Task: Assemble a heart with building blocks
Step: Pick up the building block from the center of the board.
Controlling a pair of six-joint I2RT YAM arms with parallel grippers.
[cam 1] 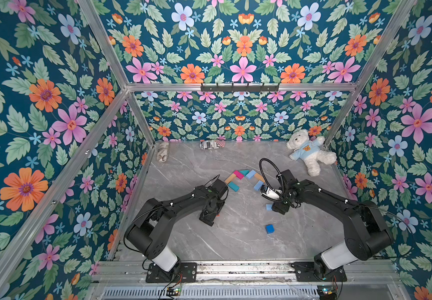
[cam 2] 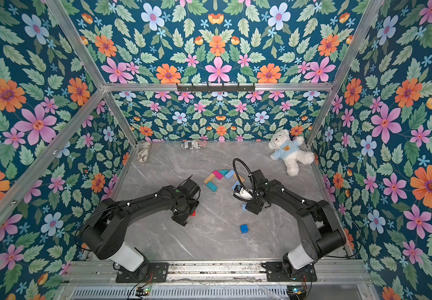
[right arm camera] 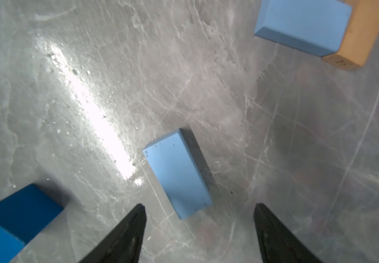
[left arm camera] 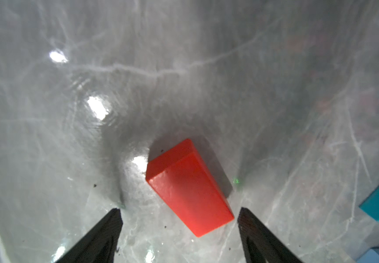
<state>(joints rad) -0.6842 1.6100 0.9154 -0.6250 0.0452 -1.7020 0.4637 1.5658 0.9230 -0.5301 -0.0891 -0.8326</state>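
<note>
Several building blocks lie end to end as a partial heart in both top views: tan (cam 1: 230, 178), magenta (cam 1: 238, 174), teal triangle (cam 1: 244, 172), light blue (cam 1: 250, 174), with a teal block (cam 1: 233, 186) below. My left gripper (left arm camera: 179, 211) is open, low over the table. A red block (left arm camera: 184, 184) lies slanted between its fingertips, with gaps on both sides. My right gripper (right arm camera: 199, 206) is open too, and a loose light blue block (right arm camera: 178, 173) lies just ahead of its tips. The dark blue cube (cam 1: 269, 228) sits alone nearer the front.
A white teddy bear (cam 1: 308, 153) lies at the back right corner. Two patterned pouches (cam 1: 212, 144) (cam 1: 162, 152) rest along the back wall. Flowered walls close in the marble table (cam 1: 235, 233) on three sides. Another light blue block (right arm camera: 302, 25) abuts a tan one (right arm camera: 361, 34).
</note>
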